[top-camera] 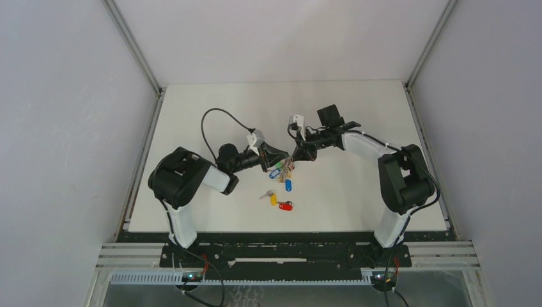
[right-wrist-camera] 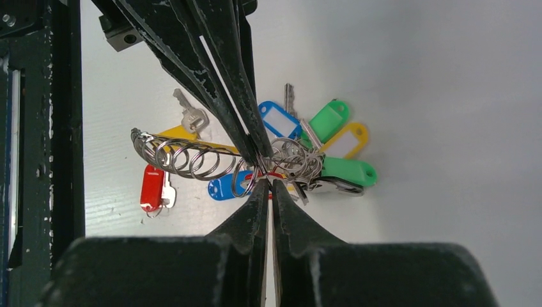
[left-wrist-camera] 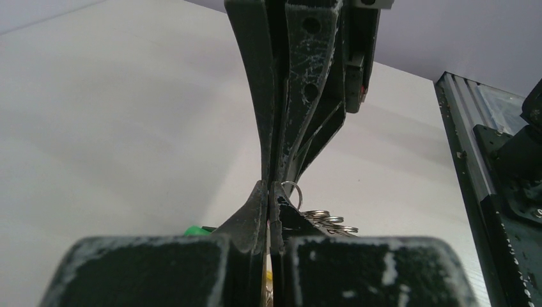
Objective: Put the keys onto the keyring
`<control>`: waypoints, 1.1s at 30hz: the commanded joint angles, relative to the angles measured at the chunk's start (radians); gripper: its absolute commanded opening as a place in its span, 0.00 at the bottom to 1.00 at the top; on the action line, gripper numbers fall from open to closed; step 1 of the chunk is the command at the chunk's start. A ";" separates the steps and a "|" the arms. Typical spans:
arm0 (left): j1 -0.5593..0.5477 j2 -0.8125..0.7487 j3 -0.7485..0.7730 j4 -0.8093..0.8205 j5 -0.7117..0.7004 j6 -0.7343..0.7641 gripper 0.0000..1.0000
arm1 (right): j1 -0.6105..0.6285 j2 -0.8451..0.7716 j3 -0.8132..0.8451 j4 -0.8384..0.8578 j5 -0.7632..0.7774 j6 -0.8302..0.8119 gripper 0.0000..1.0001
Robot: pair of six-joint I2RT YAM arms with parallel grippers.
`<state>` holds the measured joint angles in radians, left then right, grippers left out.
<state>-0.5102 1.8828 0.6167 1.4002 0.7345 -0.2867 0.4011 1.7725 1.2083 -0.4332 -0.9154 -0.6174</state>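
Note:
The keyring [right-wrist-camera: 300,160] [top-camera: 283,169] is a bunch of silver rings with blue, green and yellow tags, plus a stretched wire coil [right-wrist-camera: 185,160]. It is held just above the table [top-camera: 358,128] between both arms. My right gripper [right-wrist-camera: 268,182] is shut on its wire, and so is my left gripper [left-wrist-camera: 271,188], tip to tip with the right; a small ring [left-wrist-camera: 291,190] pokes out beside its tips. Two loose keys lie on the table nearer the bases: a yellow-tagged one [top-camera: 273,198] [right-wrist-camera: 182,128] and a red-tagged one [top-camera: 286,206] [right-wrist-camera: 153,188].
A blue tag [top-camera: 288,185] sits just below the bunch, between it and the loose keys. White walls with metal rails [top-camera: 144,147] border the table on the left and right. The dark base rail [top-camera: 287,256] runs along the near edge.

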 commanded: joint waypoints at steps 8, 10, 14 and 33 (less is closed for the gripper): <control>0.013 -0.078 0.003 0.088 -0.123 -0.061 0.00 | 0.023 -0.059 -0.105 0.210 0.067 0.243 0.00; 0.013 -0.074 0.002 0.088 -0.122 -0.060 0.00 | 0.012 -0.083 -0.135 0.268 0.067 0.270 0.00; 0.013 -0.067 0.002 0.088 -0.116 -0.062 0.00 | -0.016 -0.129 -0.182 0.364 0.018 0.290 0.00; 0.010 -0.080 0.009 0.089 -0.061 -0.055 0.00 | -0.031 -0.097 -0.185 0.521 -0.077 0.332 0.25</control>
<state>-0.5026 1.8526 0.6167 1.4132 0.6605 -0.3405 0.3798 1.6791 1.0237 -0.0017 -0.9783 -0.3237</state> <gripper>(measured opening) 0.006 0.244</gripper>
